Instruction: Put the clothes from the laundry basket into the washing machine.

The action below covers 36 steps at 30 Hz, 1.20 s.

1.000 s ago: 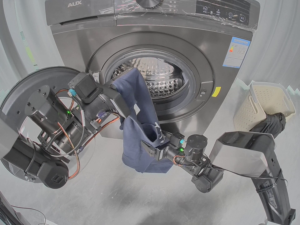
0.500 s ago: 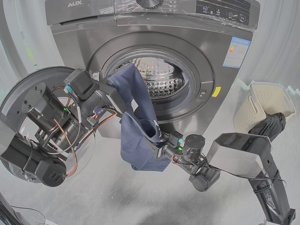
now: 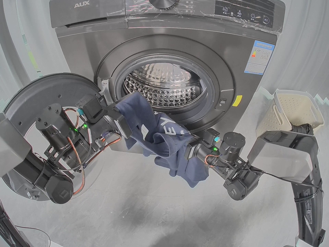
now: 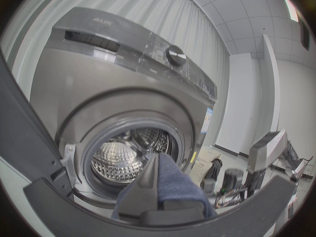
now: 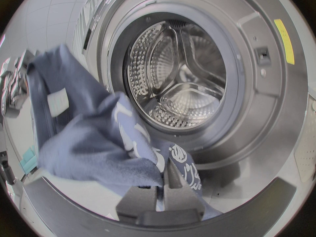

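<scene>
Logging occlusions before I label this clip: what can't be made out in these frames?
How the left gripper closes: head view, the navy shirt drapes over it.
Laundry basket inside: head view, the right arm crosses its lower part, so anything beyond the dark garment is unseen.
Shirt's white print: head and right wrist views, folds hide most of it.
Part of the drum rim: right wrist view, behind the shirt.

The floor point(image 3: 130, 210) is a smooth grey surface with a dull sheen. The washing machine point(image 3: 192, 35) stands directly on it, front facing the robot, with its round door point(image 3: 51, 90) swung open to the left. The cream perforated laundry basket point(image 3: 294, 110) sits on the floor near the machine's right side.
</scene>
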Motion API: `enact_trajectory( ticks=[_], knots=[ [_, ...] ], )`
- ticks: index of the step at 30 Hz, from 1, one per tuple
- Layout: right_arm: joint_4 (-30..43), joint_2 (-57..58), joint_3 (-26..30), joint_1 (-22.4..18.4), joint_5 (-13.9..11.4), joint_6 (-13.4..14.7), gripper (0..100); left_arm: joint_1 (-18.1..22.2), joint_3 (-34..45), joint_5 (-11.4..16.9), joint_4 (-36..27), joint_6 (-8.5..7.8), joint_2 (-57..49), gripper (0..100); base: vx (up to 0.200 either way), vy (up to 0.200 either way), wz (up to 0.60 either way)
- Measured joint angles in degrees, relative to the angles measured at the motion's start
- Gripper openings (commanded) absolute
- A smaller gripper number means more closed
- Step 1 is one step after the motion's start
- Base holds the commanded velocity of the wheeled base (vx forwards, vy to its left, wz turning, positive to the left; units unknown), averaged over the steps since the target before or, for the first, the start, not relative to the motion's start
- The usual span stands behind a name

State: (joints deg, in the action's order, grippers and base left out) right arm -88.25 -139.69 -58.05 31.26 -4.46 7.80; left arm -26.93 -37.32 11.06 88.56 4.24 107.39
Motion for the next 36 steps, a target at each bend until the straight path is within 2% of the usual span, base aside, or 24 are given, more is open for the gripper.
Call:
enact_trajectory(
  ticks=[5,11,18,19,32,36],
  knots=[
    [0.04,3.80,0.20,0.63,0.26,0.11,0,1.19,1.60,0.82,0.09,-0.22,1.95,0,0.000,0.000,0.00],
    [0.06,7.89,0.26,2.47,2.52,0.35,0,1.57,4.71,2.93,0.17,-0.77,3.55,0,0.000,0.000,0.00],
    [0.01,11.19,0.69,4.88,3.34,0.82,0,2.07,6.80,4.44,0.23,-3.75,6.53,0,0.000,0.000,0.00],
    [0.01,11.45,0.84,5.05,3.35,0.84,0,2.29,6.81,4.51,0.26,-3.86,6.89,100,0.000,0.000,0.00],
    [0.20,12.52,1.28,5.25,3.43,0.79,0,2.49,9.73,5.96,0.26,-4.08,8.72,100,0.000,0.000,0.00],
    [0.37,12.35,0.76,4.63,3.45,0.76,0,2.32,11.14,6.89,0.26,-5.57,8.62,100,0.000,0.000,0.00]
  ],
)
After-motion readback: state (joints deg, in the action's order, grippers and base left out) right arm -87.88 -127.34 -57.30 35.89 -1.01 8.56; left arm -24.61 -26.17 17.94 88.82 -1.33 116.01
